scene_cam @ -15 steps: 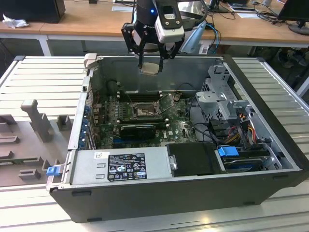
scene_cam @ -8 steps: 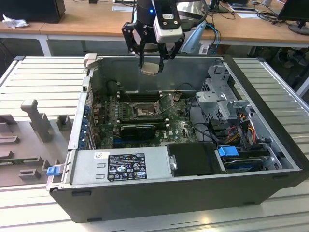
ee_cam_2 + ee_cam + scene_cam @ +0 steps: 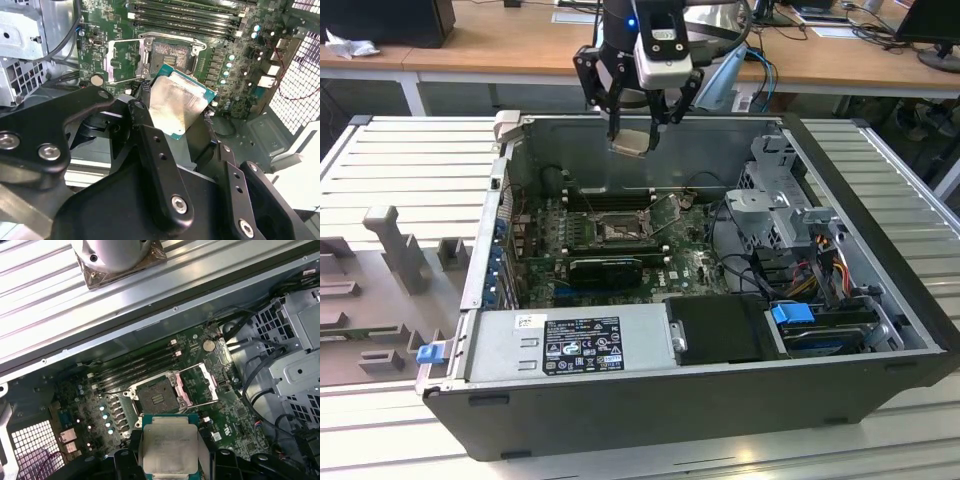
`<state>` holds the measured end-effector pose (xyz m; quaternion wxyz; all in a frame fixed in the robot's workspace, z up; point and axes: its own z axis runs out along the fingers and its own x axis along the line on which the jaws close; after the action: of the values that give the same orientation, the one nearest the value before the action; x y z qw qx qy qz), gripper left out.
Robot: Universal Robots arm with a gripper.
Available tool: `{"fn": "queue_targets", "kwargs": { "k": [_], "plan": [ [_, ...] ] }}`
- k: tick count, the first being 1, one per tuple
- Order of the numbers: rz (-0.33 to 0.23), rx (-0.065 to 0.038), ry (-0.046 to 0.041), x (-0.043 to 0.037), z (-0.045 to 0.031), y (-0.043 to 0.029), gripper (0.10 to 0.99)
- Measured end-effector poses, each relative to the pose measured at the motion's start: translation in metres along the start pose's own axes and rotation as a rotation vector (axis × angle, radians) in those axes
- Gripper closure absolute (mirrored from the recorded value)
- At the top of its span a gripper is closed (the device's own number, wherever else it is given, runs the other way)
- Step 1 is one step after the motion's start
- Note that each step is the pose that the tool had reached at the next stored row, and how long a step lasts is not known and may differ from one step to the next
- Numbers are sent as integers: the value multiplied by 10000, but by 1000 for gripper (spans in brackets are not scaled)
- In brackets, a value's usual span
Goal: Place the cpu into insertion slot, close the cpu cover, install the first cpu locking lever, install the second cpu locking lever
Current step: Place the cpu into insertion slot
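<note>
Black fingers (image 3: pixel 150 145) clamped on flat square silvery cpu (image 3: pixel 177 107) above dark uncovered insertion slot (image 3: pixel 156 400).

Even, bright room light falls from above in the exterior view. The ribbed bench (image 3: pixel 400 160) reads pale, while the floor of the case (image 3: pixel 720 400) lies in soft shadow. In the second wrist view the cpu (image 3: pixel 177 107) lid glares white. In the first wrist view the bench washes out and the board (image 3: pixel 235 415) is dim.
</note>
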<state>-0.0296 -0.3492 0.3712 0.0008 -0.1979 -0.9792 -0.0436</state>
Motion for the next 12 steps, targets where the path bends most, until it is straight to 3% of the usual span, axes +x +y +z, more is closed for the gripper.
{"fn": "queue_targets", "kwargs": {
  "k": [12],
  "plan": [
    [1348,-25,-115,-1,25,-2,557]
  ]
}}
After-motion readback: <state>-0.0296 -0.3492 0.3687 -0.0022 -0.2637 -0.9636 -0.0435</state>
